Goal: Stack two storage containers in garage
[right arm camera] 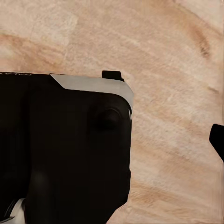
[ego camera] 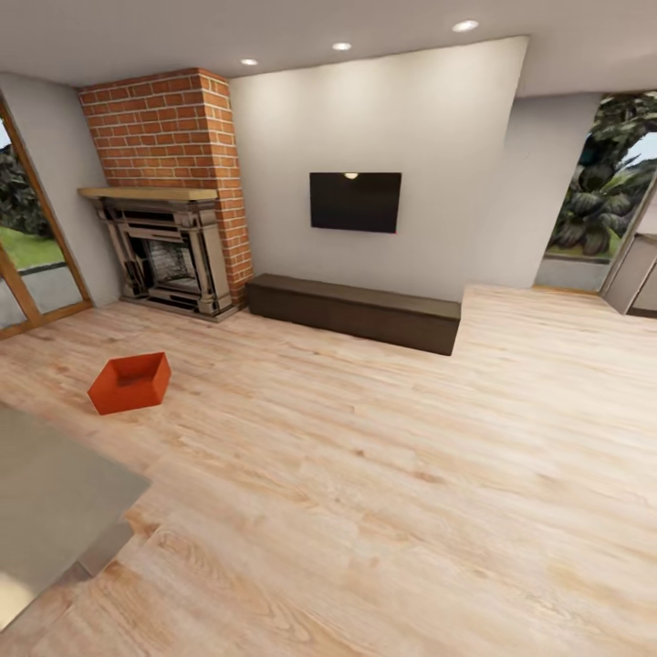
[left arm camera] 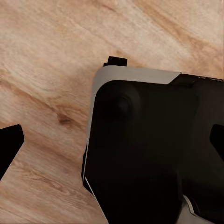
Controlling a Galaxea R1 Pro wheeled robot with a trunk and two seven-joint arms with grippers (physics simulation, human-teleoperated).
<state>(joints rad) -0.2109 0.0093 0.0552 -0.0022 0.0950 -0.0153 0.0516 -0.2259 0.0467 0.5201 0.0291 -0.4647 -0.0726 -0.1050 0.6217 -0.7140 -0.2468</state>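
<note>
One orange-red open-top storage container (ego camera: 130, 381) sits on the light wood plank floor (ego camera: 383, 474) of the living room, at the left, a short way in front of the brick fireplace (ego camera: 169, 246). It is empty and nothing touches it. My left gripper (left arm camera: 114, 142) hangs over the plank floor and my own black-and-white base (left arm camera: 140, 154), open, with its dark fingertips (left arm camera: 10, 143) at opposite edges of the left wrist view. My right gripper (right arm camera: 112, 144) also points down over the base, and one fingertip (right arm camera: 217, 140) shows far out at the edge. Neither gripper holds anything.
A low dark bench (ego camera: 356, 310) runs along the back wall under a black TV (ego camera: 355, 202). Wood-framed glass doors (ego camera: 32, 274) stand at the far left and a window opening (ego camera: 602, 192) at the right. A grey surface (ego camera: 55, 502) juts in at the lower left.
</note>
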